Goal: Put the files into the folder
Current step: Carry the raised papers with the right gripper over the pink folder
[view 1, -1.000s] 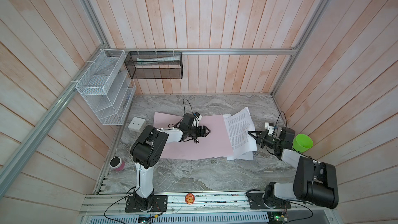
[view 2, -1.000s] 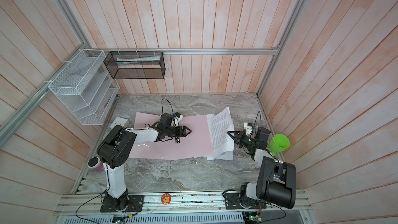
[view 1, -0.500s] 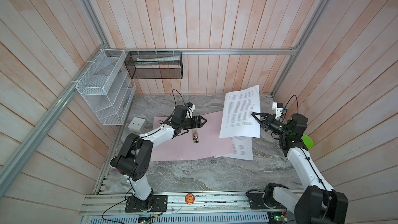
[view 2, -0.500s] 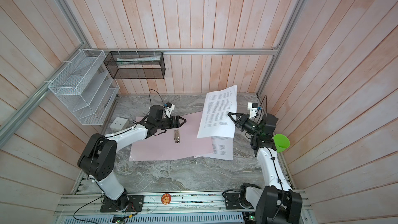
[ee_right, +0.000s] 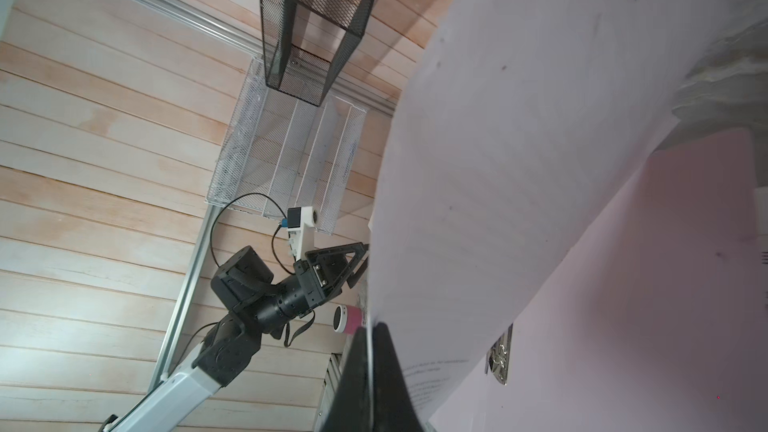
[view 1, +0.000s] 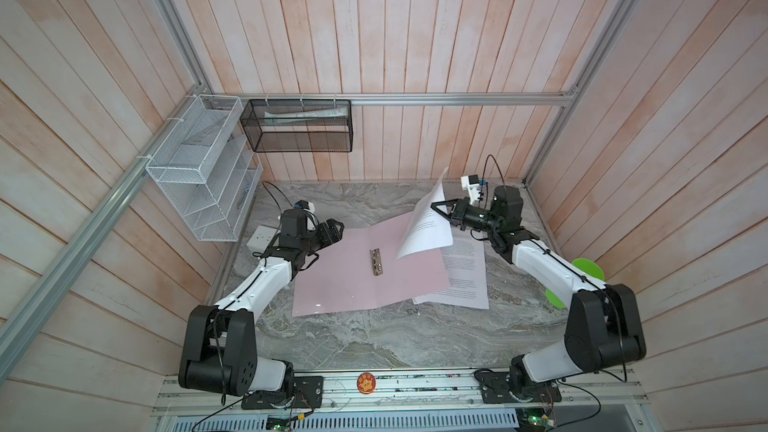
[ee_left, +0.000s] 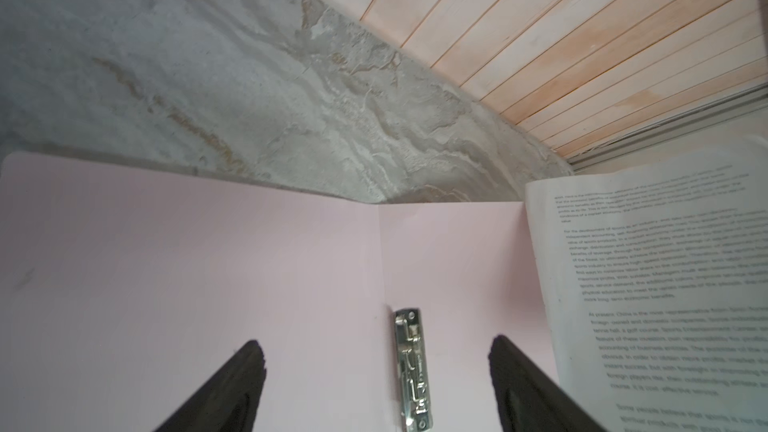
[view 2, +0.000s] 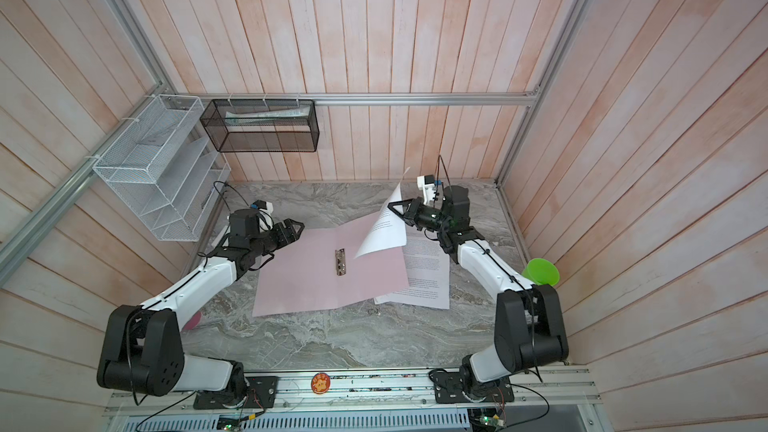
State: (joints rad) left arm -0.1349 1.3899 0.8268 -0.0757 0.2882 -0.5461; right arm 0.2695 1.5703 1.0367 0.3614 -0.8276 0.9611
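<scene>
The right gripper (view 1: 435, 206), clamped on one sheet's (view 1: 424, 230) far-right edge, hangs it tilted above the open folder's (view 1: 332, 280) right leaf, seemingly clear of the clip (view 1: 376, 261), whose long axis runs near-far just left, while the left gripper (view 1: 337, 231) hovers, jaws apart, at the far-left corner.

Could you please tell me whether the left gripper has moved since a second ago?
Yes. The left gripper has drawn back leftward, away from the silver clip, to the far left corner of the folder; its jaws are open.
</scene>
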